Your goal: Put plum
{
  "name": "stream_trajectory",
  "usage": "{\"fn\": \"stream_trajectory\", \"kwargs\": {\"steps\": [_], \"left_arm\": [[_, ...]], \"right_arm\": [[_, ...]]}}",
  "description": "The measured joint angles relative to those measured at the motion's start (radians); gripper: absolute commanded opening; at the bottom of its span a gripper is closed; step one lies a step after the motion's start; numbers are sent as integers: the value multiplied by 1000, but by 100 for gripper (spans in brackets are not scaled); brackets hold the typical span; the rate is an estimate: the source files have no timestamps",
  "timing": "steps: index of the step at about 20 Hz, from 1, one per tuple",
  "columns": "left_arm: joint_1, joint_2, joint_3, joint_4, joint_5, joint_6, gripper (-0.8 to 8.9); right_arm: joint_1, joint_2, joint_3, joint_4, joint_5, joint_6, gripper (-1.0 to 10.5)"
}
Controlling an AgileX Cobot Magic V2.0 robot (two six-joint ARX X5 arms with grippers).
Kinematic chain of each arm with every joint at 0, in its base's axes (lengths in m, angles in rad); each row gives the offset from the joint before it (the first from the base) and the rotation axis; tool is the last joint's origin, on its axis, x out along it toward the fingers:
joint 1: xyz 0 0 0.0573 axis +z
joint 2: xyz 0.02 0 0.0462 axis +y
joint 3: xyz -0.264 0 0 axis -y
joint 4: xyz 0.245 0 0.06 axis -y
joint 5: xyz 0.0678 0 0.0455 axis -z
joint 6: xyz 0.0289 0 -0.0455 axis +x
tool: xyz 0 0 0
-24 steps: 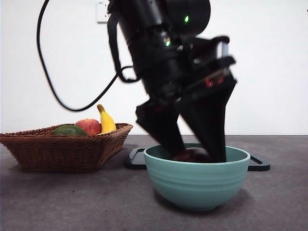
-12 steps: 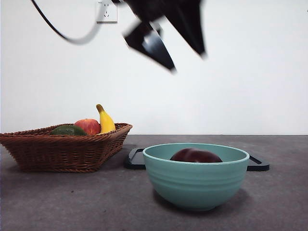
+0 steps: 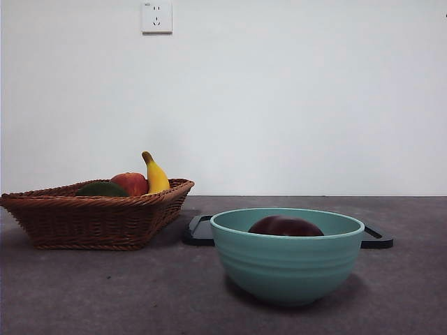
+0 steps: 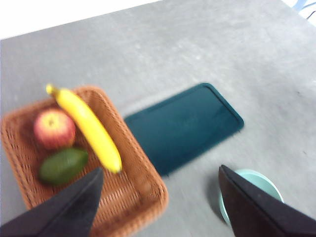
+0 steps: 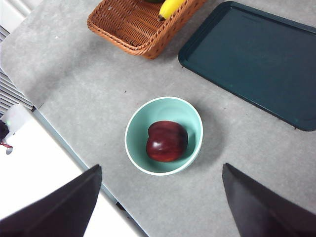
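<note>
The plum (image 3: pixel 285 226), dark maroon and glossy, lies inside the teal bowl (image 3: pixel 286 265) at the table's front middle. The right wrist view looks down on the plum (image 5: pixel 166 141) in that bowl (image 5: pixel 136 123) from high up. My right gripper (image 5: pixel 161 166) is open and holds nothing. My left gripper (image 4: pixel 160 170) is also open and holds nothing; it hangs high over the basket's near corner, and its view is blurred. One jaw covers part of the bowl (image 4: pixel 256 180). Neither arm shows in the front view.
A wicker basket (image 3: pixel 91 220) at the left holds a red apple (image 3: pixel 130 183), a banana (image 3: pixel 155 174) and a dark green fruit (image 3: pixel 101 189). A flat dark tray (image 3: pixel 199 234) lies behind the bowl. The table's edge runs close to the bowl in the right wrist view.
The arm whose open jaws stood around the plum in the bowl has risen up and out of the front view. The plum stays in the bowl.
</note>
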Motion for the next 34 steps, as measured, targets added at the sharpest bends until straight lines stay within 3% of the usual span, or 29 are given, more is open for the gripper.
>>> {"fn": "stream_trajectory", "kwargs": {"steps": [4,9,12,26,34], "left_arm": [[28,-130,-219,2,114,0,379],[0,-225,-510,-55,343,10,374],[-20,-232,-564,-123,349,33,374],[-27,-237,-564,-112,350,42,374],[-27,-237,-564,-112,350,42,374]], "right_arm": [[0,0,0,7,0,0,391],[0,0,0,7,0,0,391],[0,0,0,7,0,0,391],[2,18,0,-2,2,21,391],[109,286,0,42,152,35,390]]}}
